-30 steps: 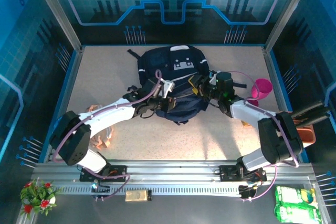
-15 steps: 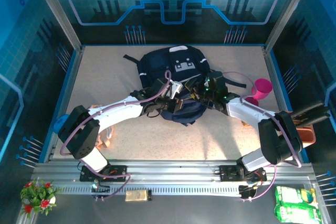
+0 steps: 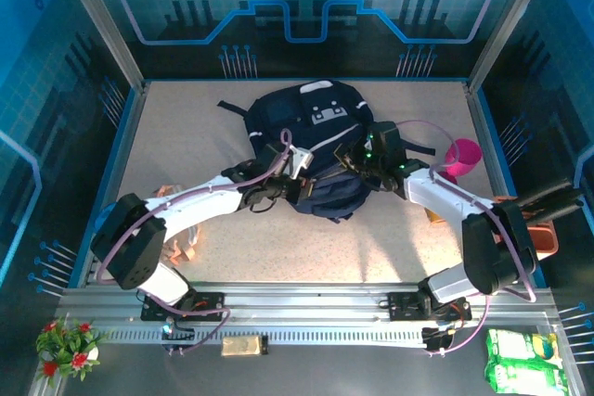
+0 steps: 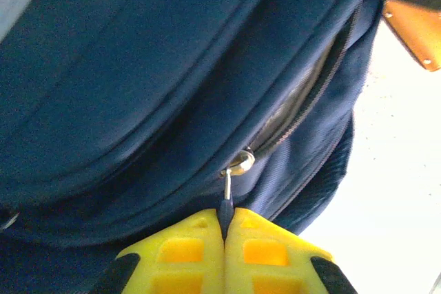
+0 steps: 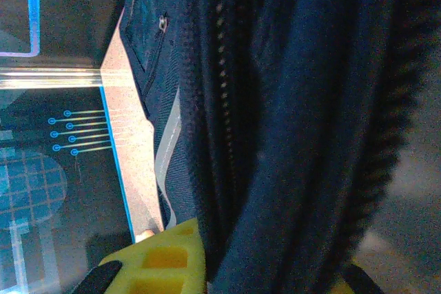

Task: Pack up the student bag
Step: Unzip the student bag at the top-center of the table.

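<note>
The student bag (image 3: 311, 127), dark navy with grey-white patches, lies in the middle of the table. My left gripper (image 3: 299, 176) is at its near left side. In the left wrist view its yellow fingers (image 4: 193, 249) are shut on the dark zipper pull (image 4: 227, 206), below the metal slider (image 4: 240, 163) of a partly open zip. My right gripper (image 3: 357, 157) is on the bag's near right side. In the right wrist view a thick fold of the bag's fabric (image 5: 296, 135) sits between its jaws, beside the yellow finger (image 5: 162, 259).
A pink cup (image 3: 461, 155) stands right of the bag, near the right arm. An orange-brown object (image 3: 541, 234) lies at the right edge and orange straps (image 3: 178, 229) near the left arm. The table edge and blue wall (image 5: 83, 101) show behind the bag.
My right gripper has closed on the bag's fabric. The bag's near part has shifted and bunched between the two grippers. The left gripper keeps hold of the zipper pull.
</note>
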Motion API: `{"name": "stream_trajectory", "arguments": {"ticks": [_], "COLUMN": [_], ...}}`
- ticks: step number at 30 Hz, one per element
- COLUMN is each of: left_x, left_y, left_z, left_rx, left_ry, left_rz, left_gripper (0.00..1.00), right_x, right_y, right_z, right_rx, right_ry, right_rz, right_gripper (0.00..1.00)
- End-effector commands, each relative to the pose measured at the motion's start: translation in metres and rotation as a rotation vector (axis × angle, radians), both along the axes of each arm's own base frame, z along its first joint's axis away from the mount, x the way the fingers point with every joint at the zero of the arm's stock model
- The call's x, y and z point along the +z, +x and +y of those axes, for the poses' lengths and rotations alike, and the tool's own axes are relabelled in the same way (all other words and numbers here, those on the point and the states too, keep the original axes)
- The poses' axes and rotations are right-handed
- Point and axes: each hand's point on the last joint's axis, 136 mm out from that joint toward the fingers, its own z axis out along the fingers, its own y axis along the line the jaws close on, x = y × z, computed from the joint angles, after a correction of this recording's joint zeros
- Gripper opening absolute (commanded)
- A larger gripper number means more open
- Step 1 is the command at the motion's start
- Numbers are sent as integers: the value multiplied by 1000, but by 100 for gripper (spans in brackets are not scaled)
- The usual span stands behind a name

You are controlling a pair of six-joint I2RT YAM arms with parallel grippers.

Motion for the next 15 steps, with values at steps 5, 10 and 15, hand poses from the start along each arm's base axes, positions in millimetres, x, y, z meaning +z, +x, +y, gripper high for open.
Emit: {"name": "stream_trajectory", "arguments": {"ticks": [5, 10, 15], "left_x": [-19, -22, -20], "left_y": [5, 18, 41], "left_z": [59, 81, 97], "left_rx": [126, 182, 224], "left_ry": [124, 187, 223], "left_rz": [-6, -7, -14], "left_gripper": [0, 0, 0], "right_x": [34, 43, 45], "right_y": [16, 17, 17], "right_z": [-38, -32, -23], "right_rx": [-86, -50, 2], "right_ry": [-66, -48, -26], "right_rz": [-117, -131, -131], "right_gripper": [13, 13, 13]}}
